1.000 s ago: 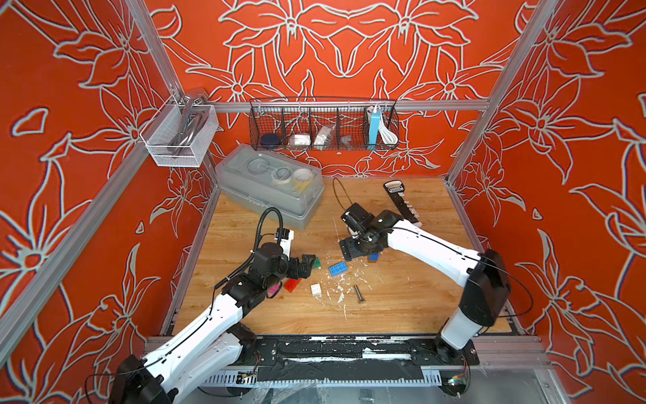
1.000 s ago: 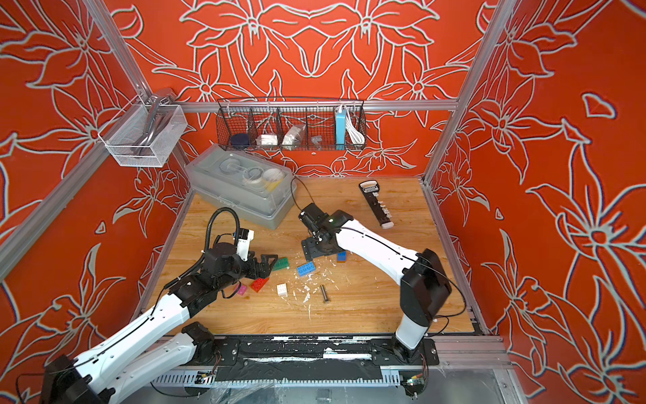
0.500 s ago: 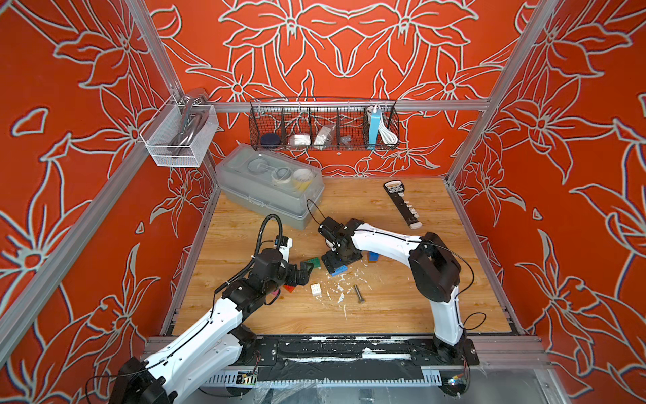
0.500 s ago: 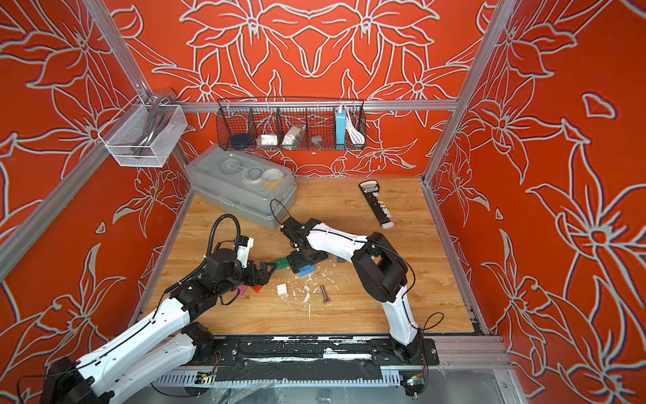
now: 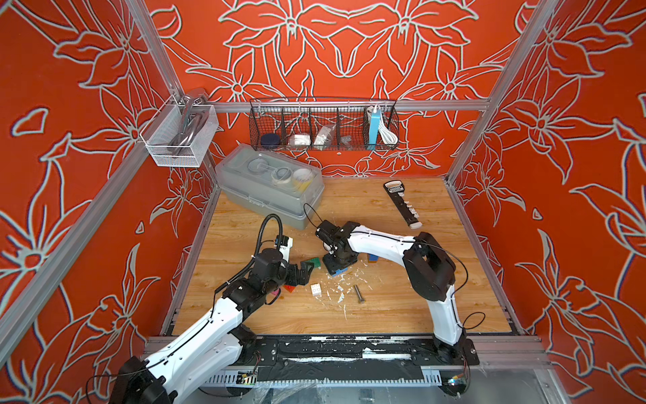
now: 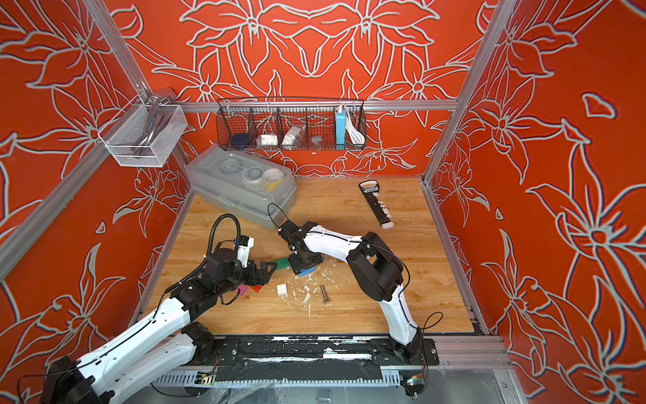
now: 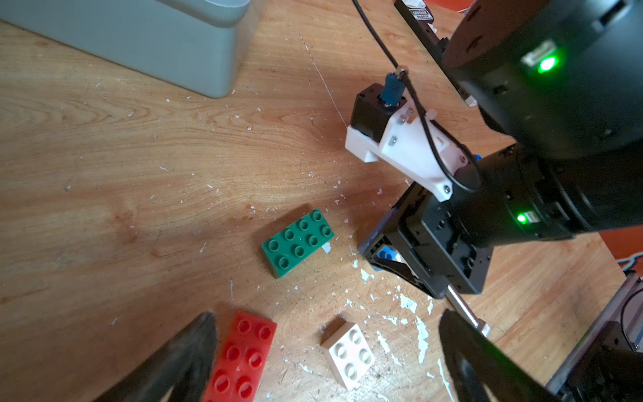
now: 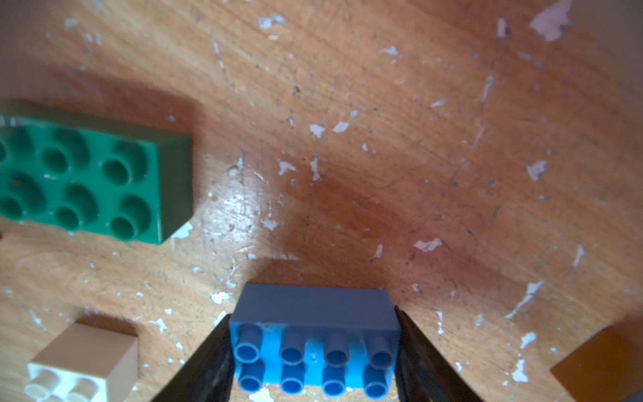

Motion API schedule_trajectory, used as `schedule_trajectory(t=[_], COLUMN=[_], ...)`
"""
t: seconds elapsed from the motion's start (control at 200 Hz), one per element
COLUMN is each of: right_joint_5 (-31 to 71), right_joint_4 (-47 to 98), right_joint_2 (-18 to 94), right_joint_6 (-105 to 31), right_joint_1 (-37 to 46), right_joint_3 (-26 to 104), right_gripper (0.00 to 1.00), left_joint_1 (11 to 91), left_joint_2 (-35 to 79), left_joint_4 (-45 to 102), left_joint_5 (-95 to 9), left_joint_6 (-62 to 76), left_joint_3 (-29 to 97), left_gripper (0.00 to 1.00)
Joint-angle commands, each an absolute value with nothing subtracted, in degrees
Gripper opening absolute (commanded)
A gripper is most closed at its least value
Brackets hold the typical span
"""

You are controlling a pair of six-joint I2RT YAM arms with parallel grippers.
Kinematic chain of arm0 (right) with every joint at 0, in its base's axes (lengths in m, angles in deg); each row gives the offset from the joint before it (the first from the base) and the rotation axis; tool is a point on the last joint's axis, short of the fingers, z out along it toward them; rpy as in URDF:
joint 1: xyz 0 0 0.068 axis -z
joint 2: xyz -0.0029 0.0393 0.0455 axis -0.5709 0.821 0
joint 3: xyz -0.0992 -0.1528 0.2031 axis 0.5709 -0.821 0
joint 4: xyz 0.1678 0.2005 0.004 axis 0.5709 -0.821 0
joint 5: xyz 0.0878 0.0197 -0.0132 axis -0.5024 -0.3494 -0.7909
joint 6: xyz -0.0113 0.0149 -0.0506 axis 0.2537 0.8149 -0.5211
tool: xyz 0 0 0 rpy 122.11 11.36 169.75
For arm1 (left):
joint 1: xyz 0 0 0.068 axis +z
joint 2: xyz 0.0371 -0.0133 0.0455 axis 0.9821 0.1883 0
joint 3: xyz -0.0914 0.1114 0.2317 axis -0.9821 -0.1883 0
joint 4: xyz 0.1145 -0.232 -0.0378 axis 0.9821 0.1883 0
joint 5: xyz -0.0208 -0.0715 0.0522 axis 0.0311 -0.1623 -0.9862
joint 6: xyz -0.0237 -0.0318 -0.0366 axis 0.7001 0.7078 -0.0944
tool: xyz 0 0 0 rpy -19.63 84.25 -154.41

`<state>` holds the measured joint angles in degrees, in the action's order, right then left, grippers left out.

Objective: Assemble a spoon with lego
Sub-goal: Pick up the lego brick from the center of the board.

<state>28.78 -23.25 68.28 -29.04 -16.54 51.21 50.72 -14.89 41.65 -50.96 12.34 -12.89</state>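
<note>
The light blue eight-stud plastic brick point(image 8: 315, 343) sits on the scuffed wooden tabletop point(image 5: 384, 307), squeezed end to end between the black fingers point(image 8: 208, 358) of my right claw point(image 8: 313, 313). A green eight-stud brick point(image 8: 94, 177) lies just to its left, not touching. Nearer, my left claw point(image 7: 327, 315) hangs spread wide, a white four-stud brick point(image 7: 348, 353) seen between its tips, a red eight-stud brick point(image 7: 243, 355) beside one.

Orange-red walls point(image 5: 349, 42) with white flower outlines enclose the cell on three sides in both top views. The light wooden floor point(image 5: 384, 314), flecked with white chips point(image 5: 341, 298), is evenly lit; a black wire basket point(image 5: 323, 105) hangs upper centre, a white mesh basket point(image 5: 174, 154) upper left.
</note>
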Motion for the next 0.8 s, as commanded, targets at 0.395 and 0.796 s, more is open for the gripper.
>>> schedule_trajectory(t=[0.395, 0.796], right_joint_5=[39.0, 37.9], right_joint_4=[-34.7, -33.7], right_joint_2=[52.6, 48.9], right_joint_6=[-22.4, -22.2], right_joint_1=[-10.3, -1.3], right_joint_3=[53.6, 45.7], right_gripper=[0.54, 0.54], left_joint_1=[39.3, 36.8], left_joint_2=[-16.5, -7.8], left_joint_4=[26.2, 20.7], left_joint_5=[-49.2, -46.9], left_joint_6=[-3.2, -3.2], left_joint_3=[-19.1, -17.8], left_gripper=[0.98, 0.98])
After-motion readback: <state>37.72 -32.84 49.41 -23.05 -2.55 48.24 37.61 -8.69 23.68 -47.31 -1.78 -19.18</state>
